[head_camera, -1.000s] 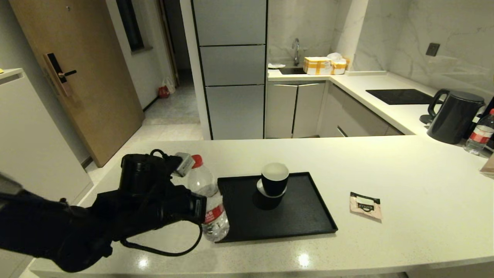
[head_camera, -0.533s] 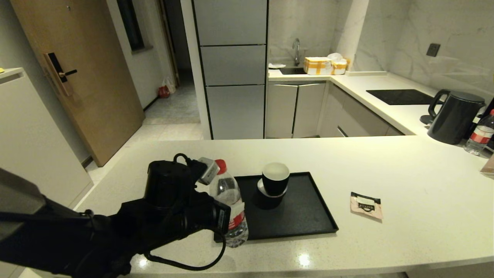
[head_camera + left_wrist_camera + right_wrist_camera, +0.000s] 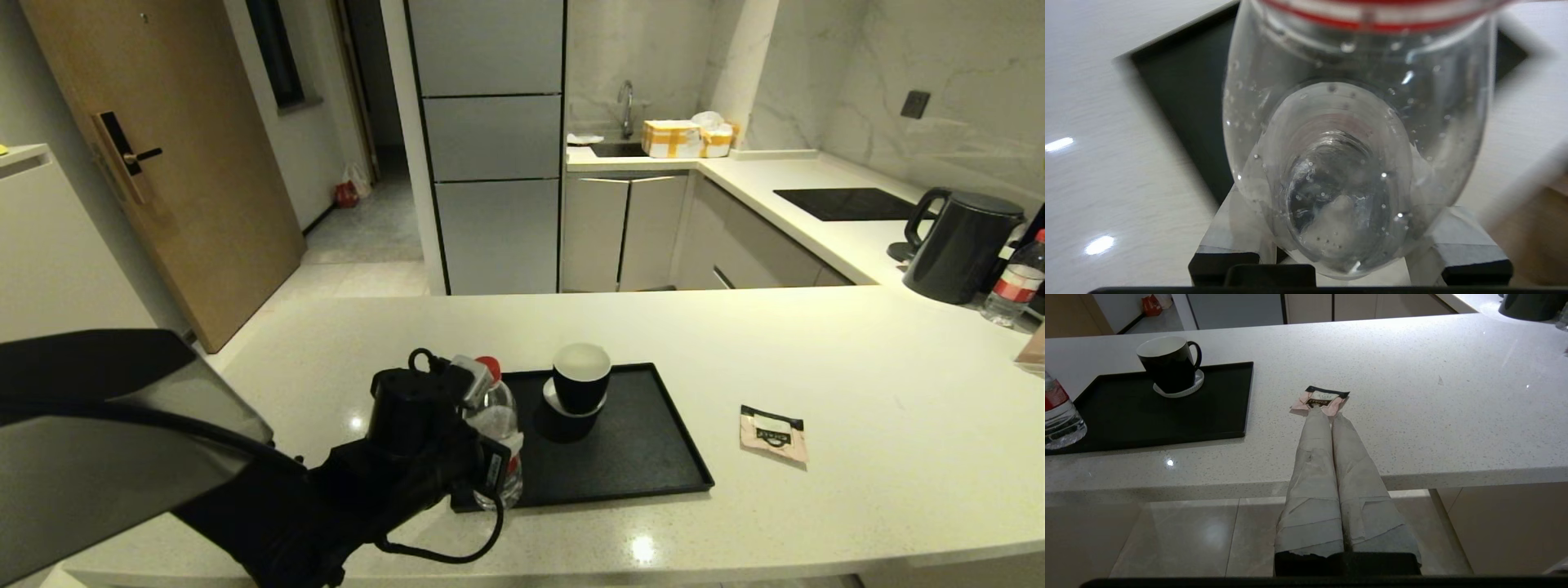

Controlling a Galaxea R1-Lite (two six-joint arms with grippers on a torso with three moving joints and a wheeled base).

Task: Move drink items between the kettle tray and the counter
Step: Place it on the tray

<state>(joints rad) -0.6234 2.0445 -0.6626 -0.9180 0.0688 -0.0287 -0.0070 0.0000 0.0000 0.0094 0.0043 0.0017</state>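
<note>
Item 1: water bottle, upright, pinched in my L gripper over near-left corner of kettle tray. Item 2: sachet flat on counter, right of tray. R gripper pressed together, parked at counter edge.

R gripper hangs off the counter edge w/ fingers pressed together, tips pointing at the pink sachet; black tray holds a mug on a coaster, bottle at its corner.

Counter bears tray, sachet, kettle
</note>
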